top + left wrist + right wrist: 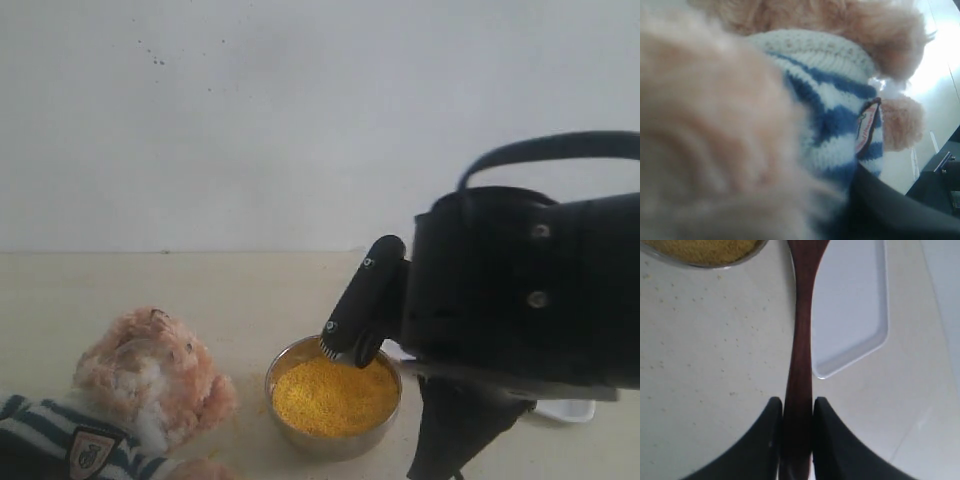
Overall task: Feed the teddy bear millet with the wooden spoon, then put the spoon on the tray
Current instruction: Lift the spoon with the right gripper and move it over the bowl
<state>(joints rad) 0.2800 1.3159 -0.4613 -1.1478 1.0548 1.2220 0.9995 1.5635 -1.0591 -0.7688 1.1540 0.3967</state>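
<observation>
Spoon (pixel 799 340), dark reddish-brown wood with slim handle, clamped by right gripper (pixel 798 407), held above table (pixel 715 365) between millet (pixel 333 395) bowl (pixel 330 442) and white tray (pixel 855 315); bear (pixel 150 380) badge (pixel 90 452) unreadable; left gripper (pixel 890 215) partly closed on bear.

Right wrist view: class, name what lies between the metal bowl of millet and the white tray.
The wooden spoon, held by the right gripper, crosses between the metal bowl of millet and the tray in that view; otherwise, only grain-speckled table.

Low exterior, close wrists, shared millet (pixel 335 395)
</observation>
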